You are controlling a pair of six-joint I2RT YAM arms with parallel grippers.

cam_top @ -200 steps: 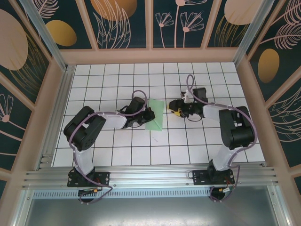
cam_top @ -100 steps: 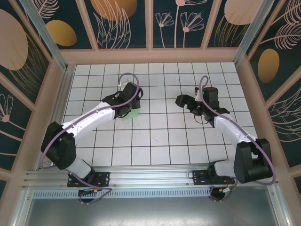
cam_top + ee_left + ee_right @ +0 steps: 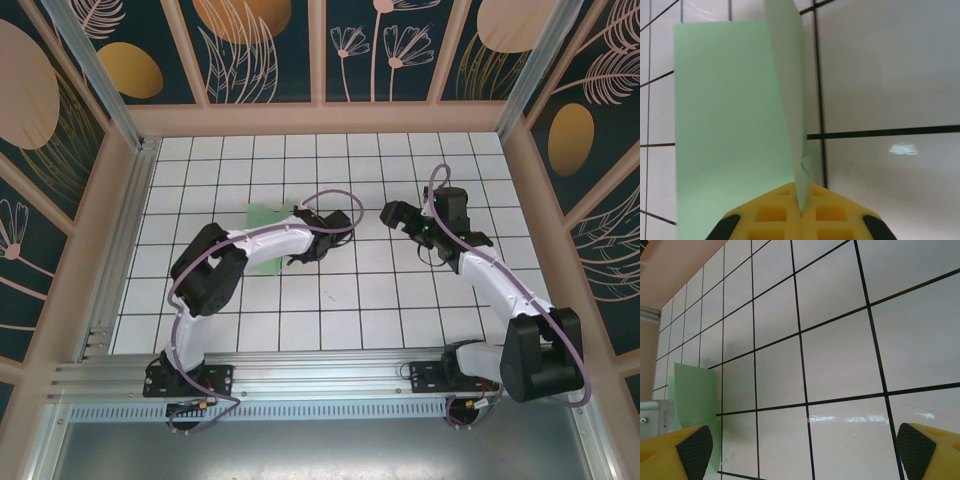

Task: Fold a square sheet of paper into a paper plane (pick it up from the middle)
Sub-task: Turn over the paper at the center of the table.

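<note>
The square sheet of paper is light green and lies left of the table's middle, partly under my left forearm. In the left wrist view most of the square sheet of paper lies flat, and one flap of it stands upright. My left gripper is shut on the foot of that flap. From above, the left gripper sits at the sheet's right edge. My right gripper hovers open over bare tiles, about two tiles to the right. Between the open fingers of the right gripper there is nothing, and the sheet shows far left. The paper plane is not folded yet.
The white tiled table is enclosed by wooden walls at the back and sides. An aluminium rail runs along the near edge by the arm bases.
The right gripper drew back to the right from the sheet and opened wide. The left arm swung left, then folded back toward the middle, still gripping the paper.
</note>
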